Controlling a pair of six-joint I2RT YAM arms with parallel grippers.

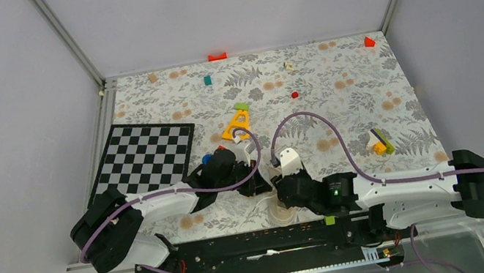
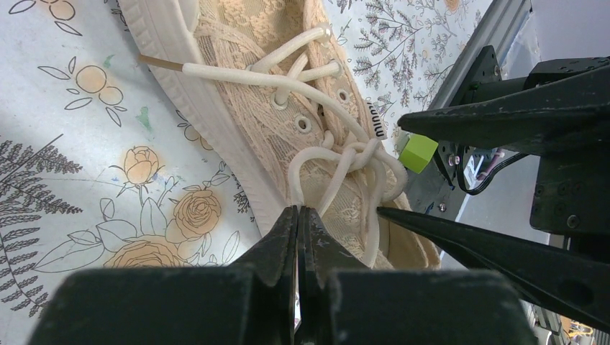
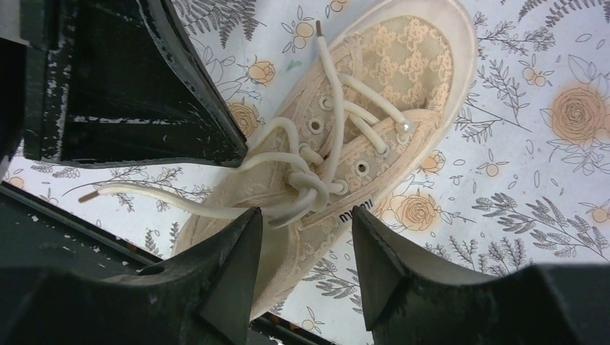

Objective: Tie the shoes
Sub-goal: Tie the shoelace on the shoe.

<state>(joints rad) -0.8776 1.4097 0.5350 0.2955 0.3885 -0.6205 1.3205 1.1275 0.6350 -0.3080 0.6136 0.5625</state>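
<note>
a cream shoe (image 3: 403, 86) lies on a floral table (image 3: 547, 180) near its front edge, between the two arms. its laces (image 3: 306, 183) cross in a loose knot. the left gripper (image 2: 298, 213) is clenched, with a lace loop meeting its tips; i cannot tell if the loop is pinched. the right gripper (image 3: 306, 233) is released, its fingers on either side of the knot.

Cream sneaker (image 1: 282, 211) mostly hidden beneath both arms (image 1: 397, 192), checkerboard mat (image 1: 144, 157) at left.

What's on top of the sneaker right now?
Cream laces cross the sneaker, bunched into a loose knot. Its heel end is partly covered by the right pincer.
</note>
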